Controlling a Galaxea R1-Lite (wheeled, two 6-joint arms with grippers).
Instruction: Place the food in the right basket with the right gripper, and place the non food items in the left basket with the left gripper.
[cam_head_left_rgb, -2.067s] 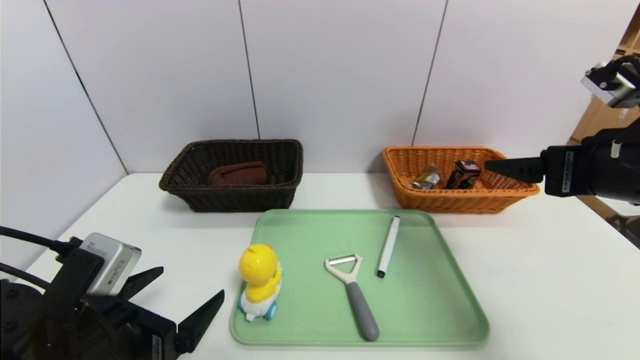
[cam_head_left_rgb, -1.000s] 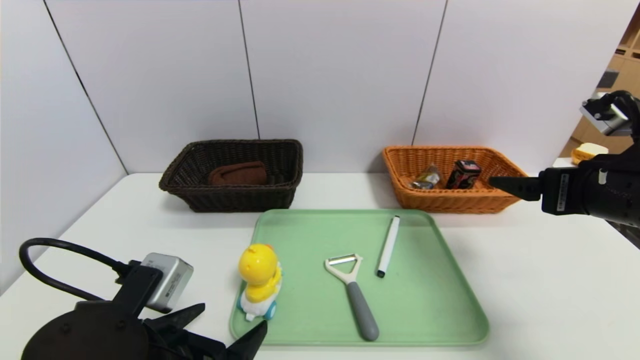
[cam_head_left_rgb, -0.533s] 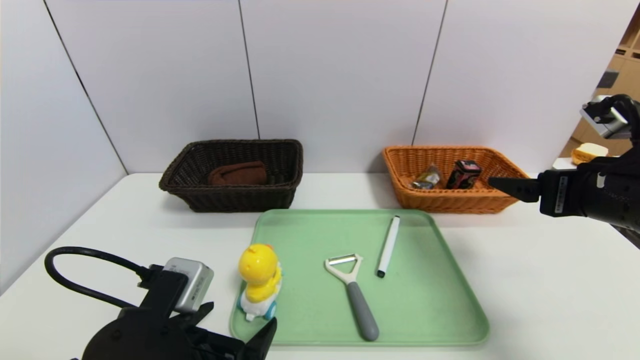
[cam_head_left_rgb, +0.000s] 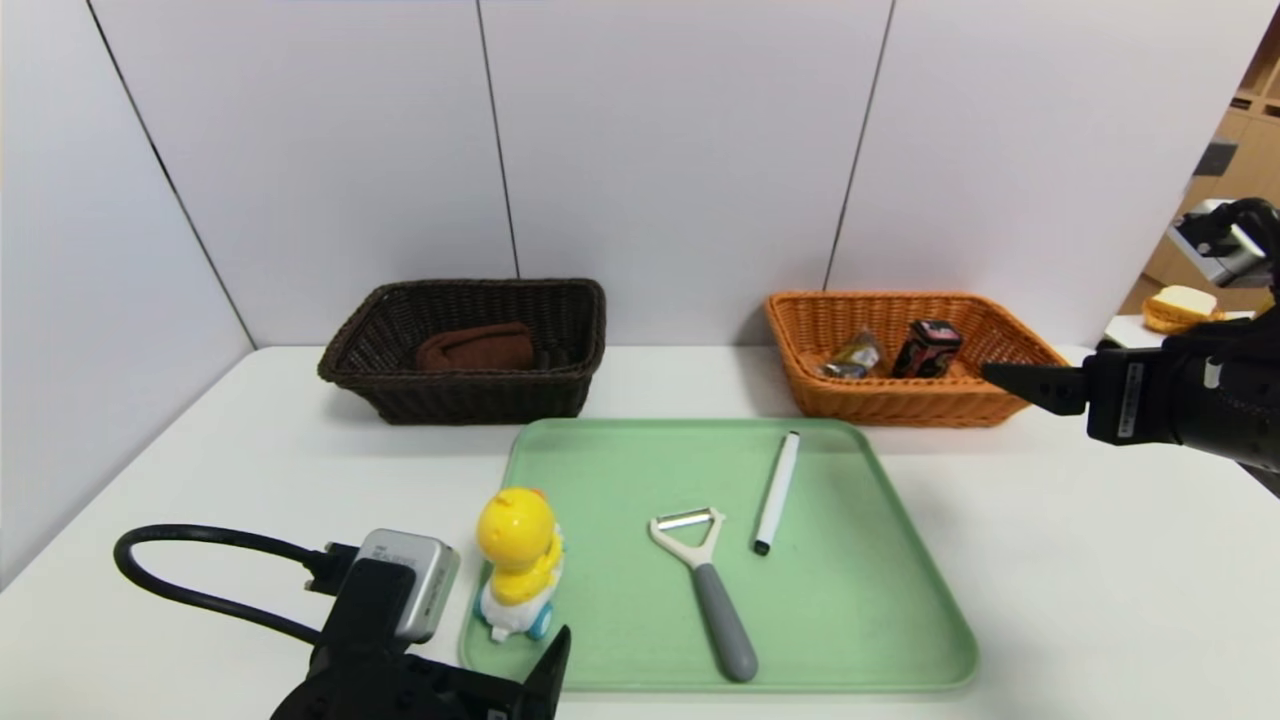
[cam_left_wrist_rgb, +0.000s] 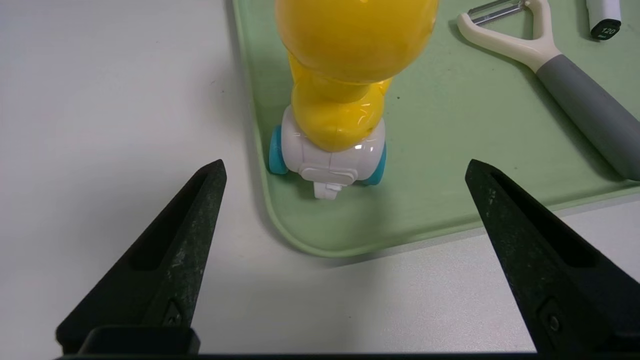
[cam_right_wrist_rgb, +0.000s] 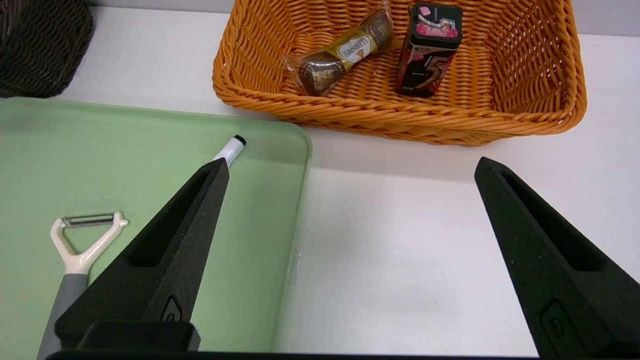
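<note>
Two empty, wide-open grippers: your left gripper has closed in on the duck toy, the right gripper has backed off the orange basket.

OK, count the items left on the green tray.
3: the duck toy at the tray's left edge, the peeler mid-tray, and the marker to its right.

L gripper jaws wide, bare table under them, nothing betw. tips and duck. Duck upright at tray L edge; peeler near, pen beyond, gaps betw. all three. Tray rim low. R gripper over bare table beside orange basket.
</note>
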